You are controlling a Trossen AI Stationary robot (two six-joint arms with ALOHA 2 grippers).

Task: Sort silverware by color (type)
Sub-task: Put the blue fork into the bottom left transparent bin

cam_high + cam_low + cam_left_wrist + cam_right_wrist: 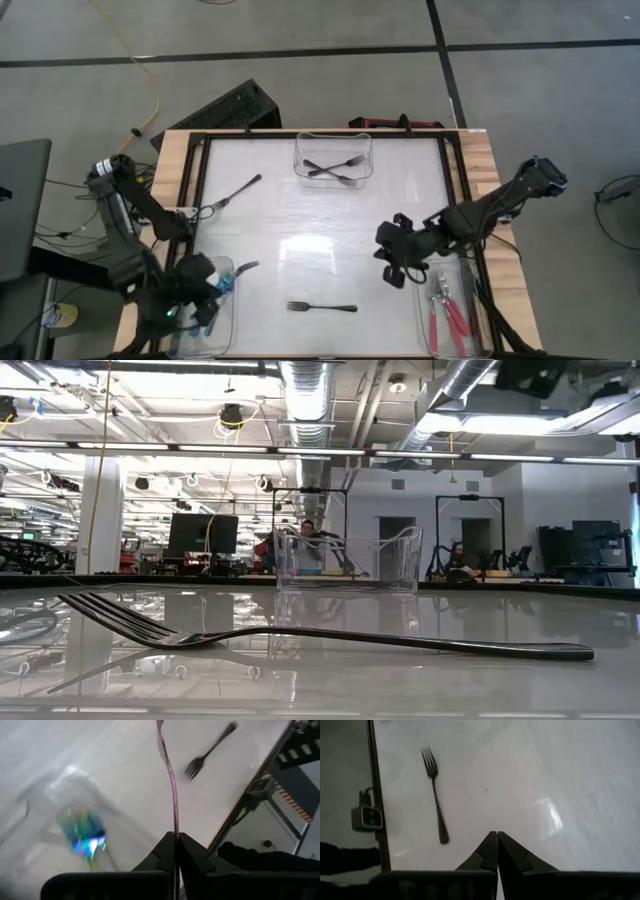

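My left gripper (212, 278) (175, 836) hovers over the clear left bin (228, 318), shut on a thin utensil with a purple sheen (171, 780); its free end (246, 266) reaches past the bin's edge. Blue, shiny utensils (82, 834) lie in that bin. My right gripper (393, 270) (496, 835) is shut and empty above the table's right half. One dark fork (230, 194) (210, 750) lies flat at far left. Another (322, 307) (300, 635) (435, 795) lies flat near the near edge. The far bin (333, 178) holds two crossed dark forks (334, 166). My left gripper pinches the thin utensil between its two fingers, at one end of its stem (175, 827). The utensil shows edge-on and runs straight out from the fingertips, along the fingers. It is lifted clear of the table, with its free end out over the bin's edge.
A clear bin (432, 338) at near right holds red-handled utensils (447, 312). A black frame (190, 180) borders the white table top. The middle of the table between the bins is open surface. People and equipment show in the room beyond the far bin (348, 560).
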